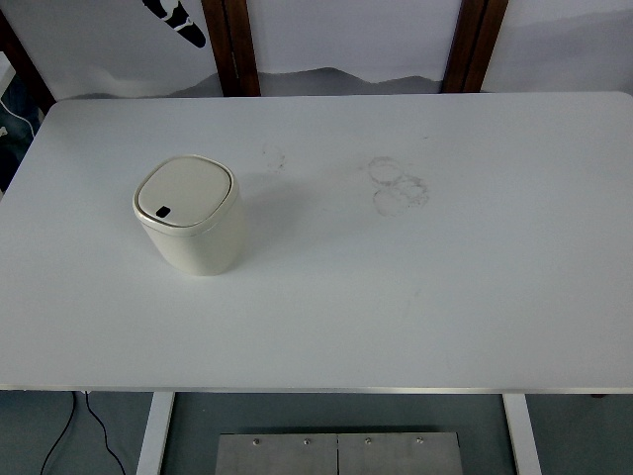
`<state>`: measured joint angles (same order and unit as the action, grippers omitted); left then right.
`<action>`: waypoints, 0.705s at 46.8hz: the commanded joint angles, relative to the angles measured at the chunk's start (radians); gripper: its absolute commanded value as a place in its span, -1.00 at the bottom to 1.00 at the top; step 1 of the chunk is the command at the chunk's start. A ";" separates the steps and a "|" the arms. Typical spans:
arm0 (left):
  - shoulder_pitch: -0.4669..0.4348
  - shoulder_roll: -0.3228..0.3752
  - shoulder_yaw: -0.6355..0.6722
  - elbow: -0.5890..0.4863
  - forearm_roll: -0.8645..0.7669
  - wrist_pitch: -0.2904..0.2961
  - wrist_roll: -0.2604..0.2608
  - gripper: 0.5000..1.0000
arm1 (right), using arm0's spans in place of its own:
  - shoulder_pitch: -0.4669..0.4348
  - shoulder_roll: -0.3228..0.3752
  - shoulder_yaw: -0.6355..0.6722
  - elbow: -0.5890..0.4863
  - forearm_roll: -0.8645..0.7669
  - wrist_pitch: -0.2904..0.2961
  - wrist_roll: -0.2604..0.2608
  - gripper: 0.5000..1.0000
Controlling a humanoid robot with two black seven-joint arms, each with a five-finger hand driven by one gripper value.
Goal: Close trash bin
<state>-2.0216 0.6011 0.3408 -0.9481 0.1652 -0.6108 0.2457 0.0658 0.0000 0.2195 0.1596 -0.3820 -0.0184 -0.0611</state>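
Fingers: state cannot tell; left hand point(178, 22) barely visible far left. Bin point(191, 216) lid flat, shut. Probably light, rigid plastic; press lid top.

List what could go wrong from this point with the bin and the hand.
1. Only fingertips of the left hand show at the top edge, so its pose cannot be checked; a return swing might clip the trash bin.
2. The lid looks flush, but whether it latched cannot be told.
3. The bin stands toward the table's left side; a nudge could slide it nearer that edge.
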 commanded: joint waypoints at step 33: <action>0.353 -0.037 -0.692 0.457 -0.156 0.020 -0.235 1.00 | -0.008 0.000 0.001 0.001 0.000 0.000 -0.003 0.98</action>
<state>-1.6960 0.5650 -0.3249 -0.5119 0.0463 -0.6049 0.0163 0.0582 0.0000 0.2210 0.1610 -0.3820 -0.0180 -0.0615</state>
